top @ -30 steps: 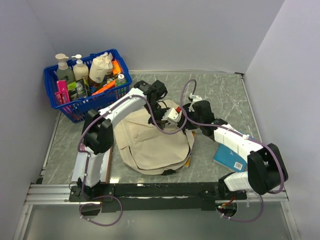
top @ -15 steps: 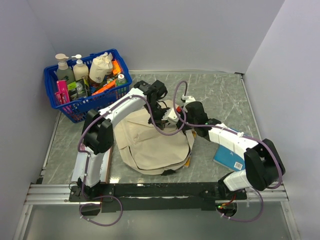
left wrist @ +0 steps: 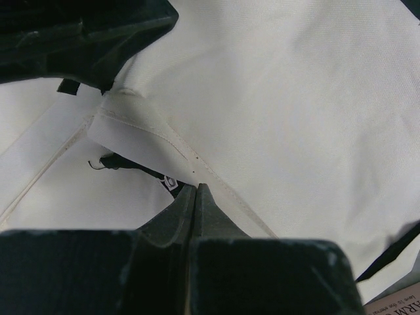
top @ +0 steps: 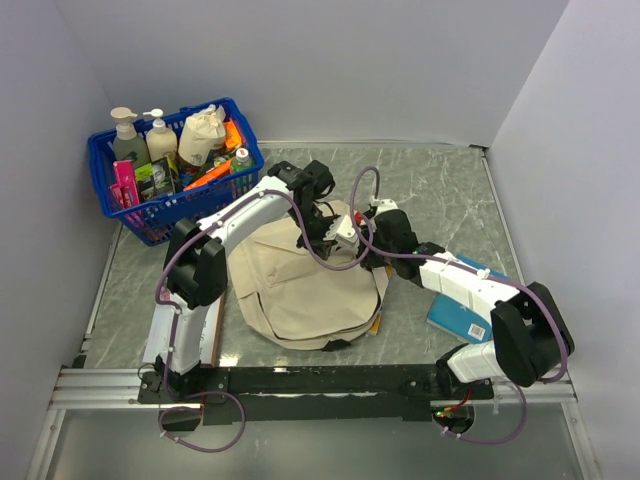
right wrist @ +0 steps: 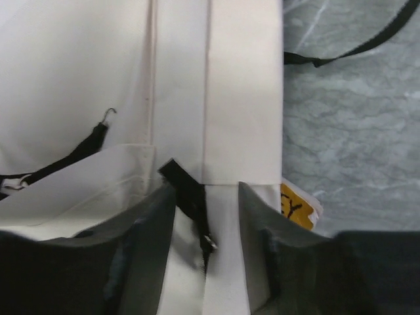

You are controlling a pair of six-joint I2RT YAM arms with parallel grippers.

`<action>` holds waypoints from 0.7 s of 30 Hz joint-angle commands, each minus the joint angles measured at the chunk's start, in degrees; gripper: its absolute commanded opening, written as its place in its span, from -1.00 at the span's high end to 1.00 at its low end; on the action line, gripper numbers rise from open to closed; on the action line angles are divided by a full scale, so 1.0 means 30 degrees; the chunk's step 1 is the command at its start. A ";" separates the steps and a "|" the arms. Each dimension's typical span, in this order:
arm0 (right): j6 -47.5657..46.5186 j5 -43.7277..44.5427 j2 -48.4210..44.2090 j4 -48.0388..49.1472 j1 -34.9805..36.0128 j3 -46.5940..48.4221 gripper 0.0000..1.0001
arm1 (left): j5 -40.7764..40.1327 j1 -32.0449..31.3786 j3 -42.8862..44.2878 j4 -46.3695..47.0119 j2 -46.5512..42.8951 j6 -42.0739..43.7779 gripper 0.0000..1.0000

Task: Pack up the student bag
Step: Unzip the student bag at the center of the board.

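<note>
Bag [top: 300, 290]: flat, mid-table [top: 440, 190]. Left gripper [left wrist: 197, 190]: jaws together, pinching bag seam. Right gripper [right wrist: 205, 197]: I've brought it in closer this past second; jaws apart, astride black tab [right wrist: 187, 190]. Likely opening bag next.

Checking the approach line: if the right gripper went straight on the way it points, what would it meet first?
Probably the black pull tab on the student bag, which sits between the right gripper's open fingers; depth is hard to judge.
</note>
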 commanded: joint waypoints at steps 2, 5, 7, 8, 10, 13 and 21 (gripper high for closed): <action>0.0332 0.1969 -0.1006 -0.0851 0.0035 -0.0168 -0.23 | 0.1698 -0.0044 0.0375 -0.0900 -0.0659 -0.0318 0.98; 0.0566 0.3025 -0.1533 -0.0940 0.0093 -0.0284 -0.20 | 0.1785 -0.0015 0.0198 -0.0783 -0.0717 -0.0348 0.98; 0.0566 0.3143 -0.1856 -0.0416 0.0093 -0.0636 -0.09 | 0.1845 -0.0044 0.0198 -0.0870 -0.0688 -0.0377 0.98; 0.0624 0.3346 -0.2090 -0.0325 0.0093 -0.0753 -0.03 | 0.1903 -0.0044 0.0198 -0.0813 -0.0688 -0.0406 0.98; 0.1588 0.4569 -0.2267 -0.0440 -0.0023 -0.0988 0.12 | 0.1961 -0.0043 0.0110 -0.0783 -0.0746 -0.0524 0.98; 0.2411 0.4579 -0.2298 -0.0471 -0.0637 -0.1047 0.13 | 0.2079 -0.0044 -0.0007 -0.0841 -0.0805 -0.0407 0.98; 0.2968 0.5280 -0.0423 -0.1818 -0.0785 0.1265 -0.04 | 0.2255 -0.0044 -0.0271 -0.0959 -0.0951 -0.0318 0.98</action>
